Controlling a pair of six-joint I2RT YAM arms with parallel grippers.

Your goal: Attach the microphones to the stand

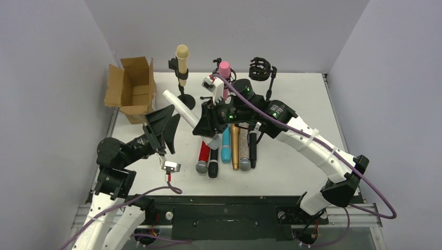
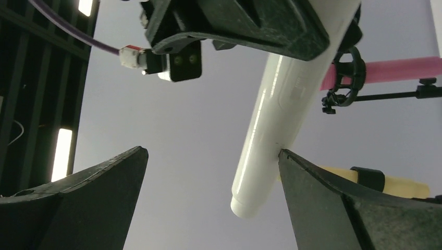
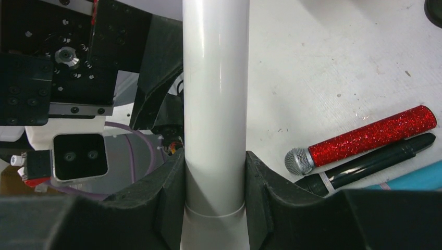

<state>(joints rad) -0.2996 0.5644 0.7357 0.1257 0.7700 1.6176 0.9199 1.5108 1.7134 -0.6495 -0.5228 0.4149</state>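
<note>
Beside left end effector [image 2: 212, 151], white microphone [image 2: 266, 130]

open table [image 1: 284, 166] right of microphone row [image 1: 226, 148], stands [image 1: 262, 70] crowding the back

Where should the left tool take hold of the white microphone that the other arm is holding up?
On the bare handle end of the white microphone, which sticks out free beyond the right tool clamped further up. The left tool is open; it could probably come from the left, jaws straddling the round shaft.
</note>
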